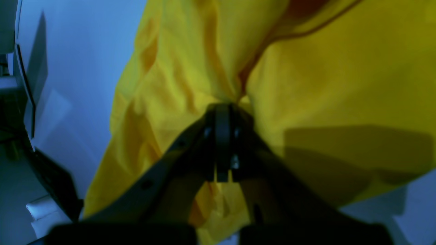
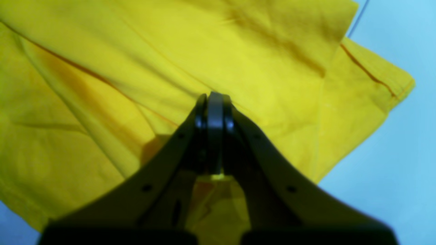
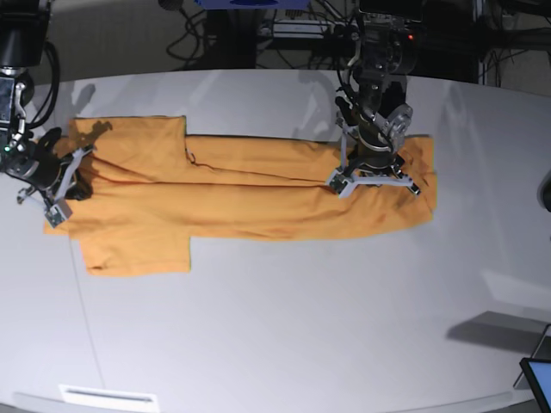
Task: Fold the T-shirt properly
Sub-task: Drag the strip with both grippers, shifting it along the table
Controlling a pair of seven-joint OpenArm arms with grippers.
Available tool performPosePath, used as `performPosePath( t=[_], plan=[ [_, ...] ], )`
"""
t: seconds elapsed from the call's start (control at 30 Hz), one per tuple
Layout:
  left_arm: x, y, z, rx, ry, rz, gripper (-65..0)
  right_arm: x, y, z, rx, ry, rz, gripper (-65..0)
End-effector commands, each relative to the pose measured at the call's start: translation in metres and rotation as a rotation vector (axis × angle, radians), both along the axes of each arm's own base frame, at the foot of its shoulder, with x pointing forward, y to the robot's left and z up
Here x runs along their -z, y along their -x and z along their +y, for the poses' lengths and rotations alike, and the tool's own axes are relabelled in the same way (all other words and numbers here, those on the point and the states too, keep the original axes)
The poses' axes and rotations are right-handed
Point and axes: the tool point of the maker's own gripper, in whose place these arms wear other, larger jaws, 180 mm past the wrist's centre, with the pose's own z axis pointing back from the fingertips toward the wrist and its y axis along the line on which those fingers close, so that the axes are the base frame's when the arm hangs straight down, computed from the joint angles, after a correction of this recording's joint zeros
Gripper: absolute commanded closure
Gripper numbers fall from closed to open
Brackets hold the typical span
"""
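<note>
- Base view is lit evenly from above; soft shadows are cast on the table (image 3: 284, 335), edges are bowed.
- Wrist views are blurred, blue-tinted, with dark out-of-focus foregrounds.

From the base view we look down on the whole table (image 3: 275, 335), while both wrist views peer closely past their own jaws at the T-shirt (image 3: 258, 194), which all three share.
</note>
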Motion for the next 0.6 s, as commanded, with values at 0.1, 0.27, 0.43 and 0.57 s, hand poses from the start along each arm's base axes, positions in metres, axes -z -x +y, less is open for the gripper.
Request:
performPosePath(
  t=[0.1,0.27,0.43,0.57],
  plan=[
    [0.014,0.014,-0.009,0.048,0.055,0.077,0.0,0.035,0.053,-0.045,0.017,0.234,0.253,0.0],
    [0.009,0.012,0.011,0.058,0.005,0.070,0.0,0.037,0.054,-0.042,0.014,0.229,0.256,0.0],
    [-0.009,0.007,0.041,-0.008,-0.022,0.019,0.0,0.037,0.054,-0.042,0.013,0.229,0.256,0.0],
    [-0.025,0.002,0.063,-0.025,-0.068,-0.018,0.0,0.037,0.054,-0.042,0.013,0.229,0.256,0.0]
  ],
)
